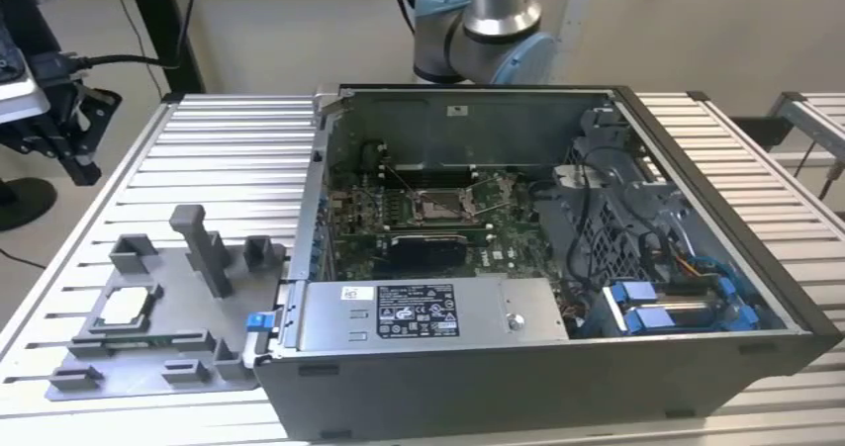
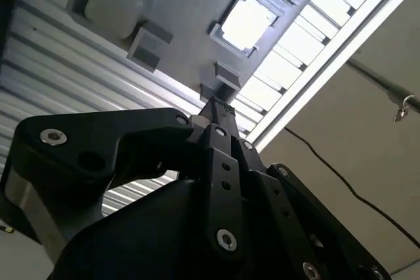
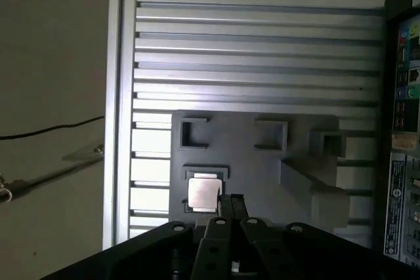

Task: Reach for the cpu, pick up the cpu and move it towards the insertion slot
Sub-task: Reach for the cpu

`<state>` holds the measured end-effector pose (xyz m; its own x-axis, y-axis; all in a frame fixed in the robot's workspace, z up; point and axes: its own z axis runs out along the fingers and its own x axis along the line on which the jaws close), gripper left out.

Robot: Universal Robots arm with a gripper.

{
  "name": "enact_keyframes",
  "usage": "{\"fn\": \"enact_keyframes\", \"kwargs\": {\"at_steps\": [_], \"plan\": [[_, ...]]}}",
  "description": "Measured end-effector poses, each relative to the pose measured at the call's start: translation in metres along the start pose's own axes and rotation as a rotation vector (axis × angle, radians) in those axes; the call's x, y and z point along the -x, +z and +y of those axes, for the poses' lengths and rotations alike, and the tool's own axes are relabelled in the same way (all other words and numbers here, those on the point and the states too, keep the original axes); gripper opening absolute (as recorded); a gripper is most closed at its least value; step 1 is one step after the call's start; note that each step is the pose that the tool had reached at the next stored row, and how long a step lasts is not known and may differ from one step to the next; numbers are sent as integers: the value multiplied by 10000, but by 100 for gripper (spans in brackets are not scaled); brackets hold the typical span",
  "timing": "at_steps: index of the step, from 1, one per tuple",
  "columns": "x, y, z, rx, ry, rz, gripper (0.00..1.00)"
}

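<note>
Evidently the cpu (image 3: 202, 193) is not yet grasped: it is seated in the grey tray (image 3: 262, 165), apart from which the gripper (image 3: 231, 201) is held, clenched empty.

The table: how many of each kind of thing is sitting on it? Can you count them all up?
cpu: 1
grey tray: 1
computer case: 1
Total: 3
</note>
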<state>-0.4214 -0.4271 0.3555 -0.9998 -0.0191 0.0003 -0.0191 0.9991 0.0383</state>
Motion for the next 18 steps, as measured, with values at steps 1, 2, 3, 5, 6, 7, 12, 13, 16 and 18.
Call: {"fn": "enact_keyframes", "kwargs": {"at_steps": [1, 2, 3, 5, 6, 7, 12, 13, 16, 18], "plan": [[-26, -1, 0, -1, 0, 2, 0], [-52, -1, -1, -1, 0, 2, 0], [-74, -1, -1, -1, 0, 3, 0], [-89, 0, -1, -1, -1, 2, 0], [-89, 0, -1, -1, -1, 2, 0], [-89, 0, -1, -1, -1, 2, 0], [-90, 0, -1, 0, 0, 2, 0], [-90, 1, -1, 0, 0, 2, 0], [-90, 0, -1, -1, 0, 3, 100], [-90, 0, -1, -1, 0, 4, 100]]}}
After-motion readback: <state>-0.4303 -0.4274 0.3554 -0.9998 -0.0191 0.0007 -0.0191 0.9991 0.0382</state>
